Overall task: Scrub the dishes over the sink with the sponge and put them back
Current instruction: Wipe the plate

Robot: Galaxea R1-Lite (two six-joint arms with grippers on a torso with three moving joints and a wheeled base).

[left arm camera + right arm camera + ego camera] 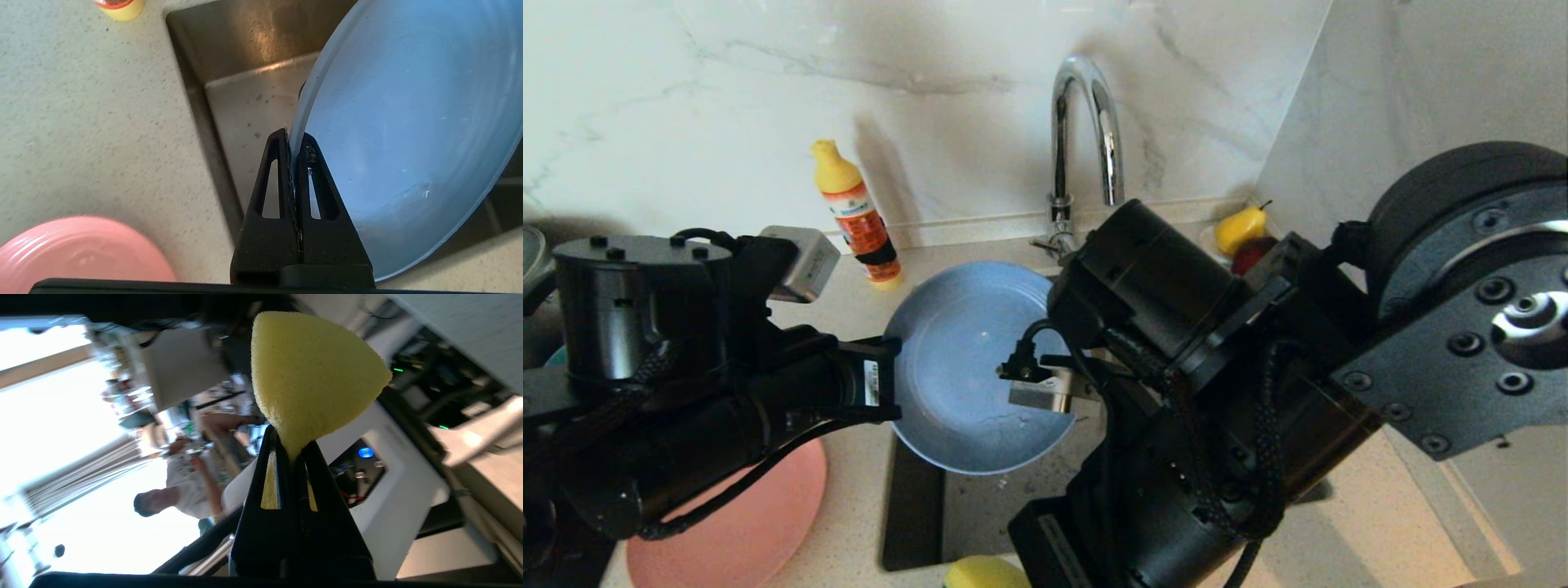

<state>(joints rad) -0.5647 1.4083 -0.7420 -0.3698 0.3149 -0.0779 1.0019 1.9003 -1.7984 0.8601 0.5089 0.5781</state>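
Observation:
The grey-blue plate [964,367] hangs tilted on edge over the steel sink [915,506]. My left gripper [293,136] is shut on the left rim of this plate [408,122], one finger on each face. My right gripper [292,441] is shut on the yellow sponge [310,371], pinching it at its narrow end, and it points away from the sink toward the room. In the head view a bit of the sponge [984,574] peeks out at the bottom edge, under the right arm and clear of the plate. The salmon-pink plate [743,523] lies flat on the counter left of the sink.
A chrome gooseneck tap [1086,122] rises behind the sink. An orange bottle with a yellow cap [858,216] stands at the back left. A pear and red fruit [1241,233] sit at the back right corner. My right arm's bulk covers the sink's right side.

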